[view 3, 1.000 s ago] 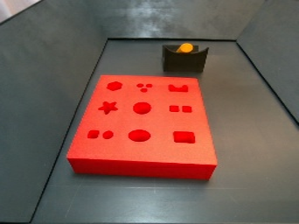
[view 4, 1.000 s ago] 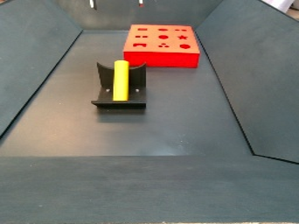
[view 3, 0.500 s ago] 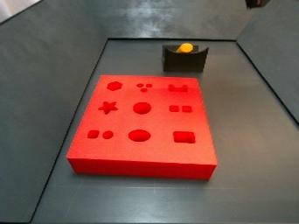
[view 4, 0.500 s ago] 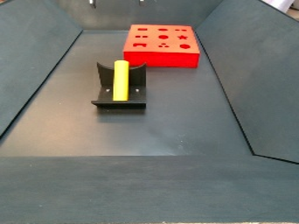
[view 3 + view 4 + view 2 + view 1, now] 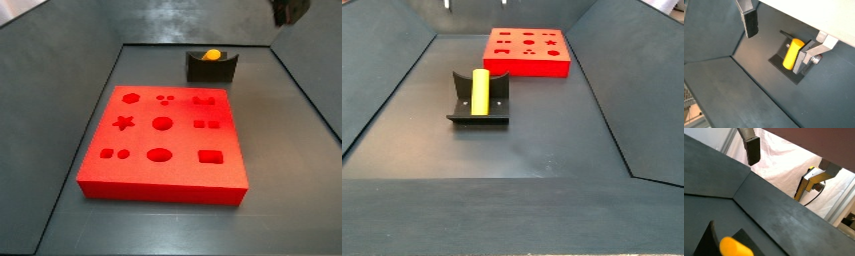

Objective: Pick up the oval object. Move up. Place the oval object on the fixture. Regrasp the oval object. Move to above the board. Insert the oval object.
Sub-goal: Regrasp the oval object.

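Observation:
The yellow-orange oval object [image 5: 211, 53] lies in the notch of the dark fixture [image 5: 211, 69] at the far end of the floor. It also shows lying along the fixture [image 5: 476, 119] in a side view [image 5: 478, 90]. In both wrist views the gripper [image 5: 781, 37] is open and empty, high above the floor. The oval object [image 5: 792, 54] lies below it, close to one silver finger [image 5: 812, 52]. In a wrist view [image 5: 784, 164] only the peg's end [image 5: 735, 247] shows. The gripper [image 5: 287, 10] enters a side view at the top right. The red board [image 5: 163, 140] lies flat.
Dark sloping walls [image 5: 54, 90] enclose the floor on all sides. The board [image 5: 529, 50] sits apart from the fixture, with a strip of bare floor between them. A white cloth [image 5: 784, 158] hangs beyond the wall.
The gripper has turned, still high up, and more of its edge shows in a side view at the top right. The oval object, fixture and board have not moved.

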Tool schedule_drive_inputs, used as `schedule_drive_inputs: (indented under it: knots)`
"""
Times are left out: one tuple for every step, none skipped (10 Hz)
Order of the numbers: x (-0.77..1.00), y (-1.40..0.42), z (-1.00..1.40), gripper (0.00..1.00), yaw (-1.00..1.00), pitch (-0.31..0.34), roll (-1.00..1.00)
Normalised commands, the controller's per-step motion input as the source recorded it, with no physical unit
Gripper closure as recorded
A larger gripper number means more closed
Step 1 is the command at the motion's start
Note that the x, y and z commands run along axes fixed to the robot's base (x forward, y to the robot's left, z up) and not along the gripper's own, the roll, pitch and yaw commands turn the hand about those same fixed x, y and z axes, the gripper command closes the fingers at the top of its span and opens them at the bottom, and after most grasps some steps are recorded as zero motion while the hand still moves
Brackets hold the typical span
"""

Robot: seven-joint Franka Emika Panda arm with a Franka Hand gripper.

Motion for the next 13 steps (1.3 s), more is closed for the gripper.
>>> schedule_drive_inputs:
  knots:
    - [0.05, 0.07, -1.0, 0.0, 0.22, 0.072, 0.12]
    - [0.06, 0.06, -1.0, 0.0, 0.21, 0.025, 0.11]
    - [0.07, 0.06, -1.0, 0.0, 0.19, -0.032, 0.1]
    - [0.08, 0.05, -1.0, 0.0, 0.17, -0.075, 0.09]
    - [0.09, 0.05, -1.0, 0.0, 0.14, -0.109, 0.09]
    - [0.09, 0.05, -1.0, 0.0, 0.09, -0.137, 0.08]
    - [0.1, 0.04, -1.0, 0.0, 0.05, -0.147, 0.08]
    - [0.1, 0.04, -1.0, 0.0, 0.01, -0.143, 0.07]
    - [0.1, 0.02, -0.85, 0.0, -0.02, -0.123, 0.08]
    - [0.09, 0.01, -0.69, 0.0, -0.04, -0.097, 0.08]
    - [0.08, 0.01, -0.54, 0.0, -0.06, -0.071, 0.08]
    - [0.07, 0.01, -0.36, 0.0, -0.06, -0.043, 0.07]
    - [0.06, 0.01, -0.22, 0.0, -0.05, -0.021, 0.07]
